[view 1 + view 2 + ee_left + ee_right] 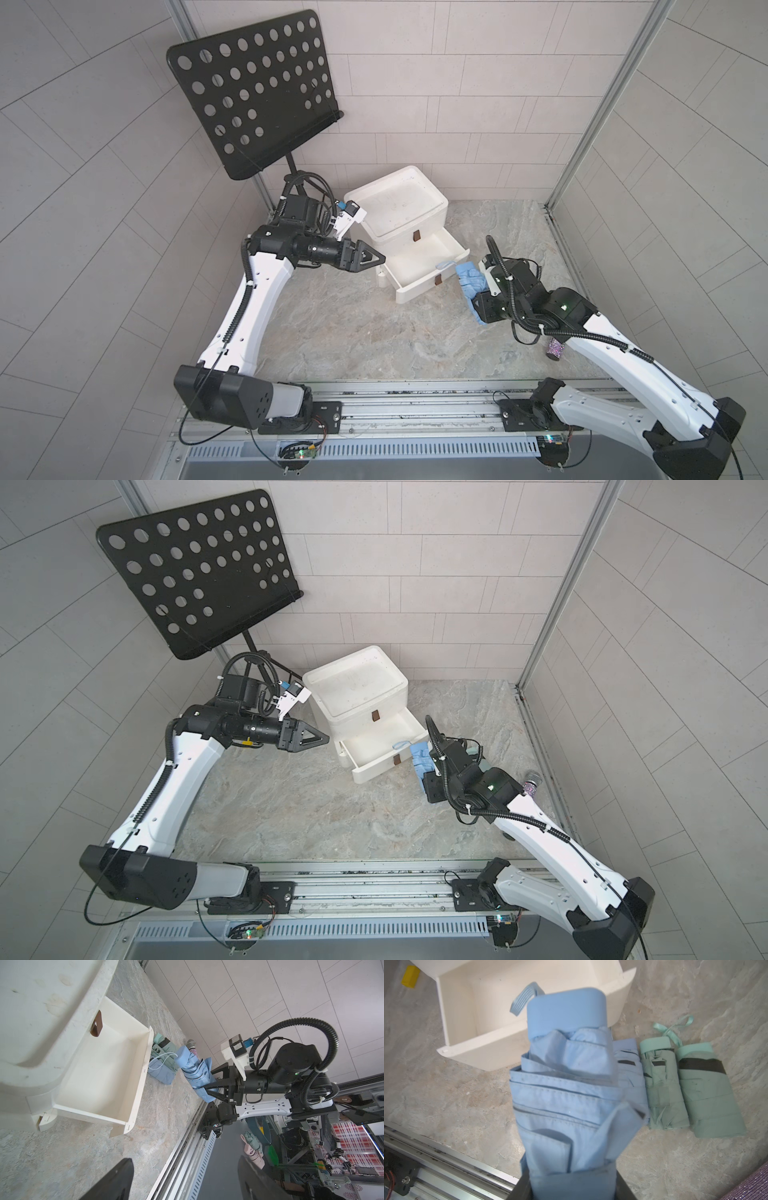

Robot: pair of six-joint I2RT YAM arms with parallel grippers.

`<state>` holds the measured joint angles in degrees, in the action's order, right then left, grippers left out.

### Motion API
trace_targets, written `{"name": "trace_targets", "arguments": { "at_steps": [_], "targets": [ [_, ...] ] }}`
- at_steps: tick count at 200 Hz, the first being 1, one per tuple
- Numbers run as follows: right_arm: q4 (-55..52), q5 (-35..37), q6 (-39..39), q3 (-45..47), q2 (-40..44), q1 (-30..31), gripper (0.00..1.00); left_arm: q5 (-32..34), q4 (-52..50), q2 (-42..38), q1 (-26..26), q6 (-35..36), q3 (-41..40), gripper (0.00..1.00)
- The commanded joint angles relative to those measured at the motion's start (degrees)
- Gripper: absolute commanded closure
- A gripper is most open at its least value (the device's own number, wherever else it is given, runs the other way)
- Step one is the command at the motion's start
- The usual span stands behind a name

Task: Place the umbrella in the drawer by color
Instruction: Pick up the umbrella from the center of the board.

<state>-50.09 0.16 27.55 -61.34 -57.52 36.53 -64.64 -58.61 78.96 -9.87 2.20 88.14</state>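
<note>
The left arm [245, 307] is raised from 7 o'clock, and the left gripper [376, 258] is pointed toward 3 o'clock, jaws spread wide and empty. The right arm [615, 353] is stretched toward 10 o'clock, and the right gripper [207, 1080] is clamped on a folded blue umbrella [566, 1095].

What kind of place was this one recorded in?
Likely a lab robot cell: left arm and right arm bolted to an aluminium rail, tile-patterned wall panels in a metal frame, equipment racks beyond the rail in the left wrist view.
</note>
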Motion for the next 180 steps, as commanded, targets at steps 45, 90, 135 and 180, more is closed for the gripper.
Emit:
{"name": "trace_targets", "arguments": {
  "at_steps": [45, 90, 135, 180],
  "targets": [
    [8.8, 1.2, -3.4, -13.7, -9.7, 3.6, 0.73, 1.9, 11.6, 3.9, -5.2, -13.0, 3.0, 0.13],
    [13.1, -0.5, -4.1, -22.8, -17.3, 5.2, 0.73, 7.5, 15.0, 7.1, -8.0, -17.2, 5.6, 0.13],
    [16.2, -2.8, -3.1, -30.1, -23.5, 7.1, 0.73, 8.3, 22.2, 8.3, -8.7, -22.5, 5.2, 0.11],
    [16.7, -3.4, -3.3, -34.3, -26.8, 8.7, 0.73, 9.7, 27.7, 8.1, -8.7, -25.4, 4.0, 0.1]
  ]
}}
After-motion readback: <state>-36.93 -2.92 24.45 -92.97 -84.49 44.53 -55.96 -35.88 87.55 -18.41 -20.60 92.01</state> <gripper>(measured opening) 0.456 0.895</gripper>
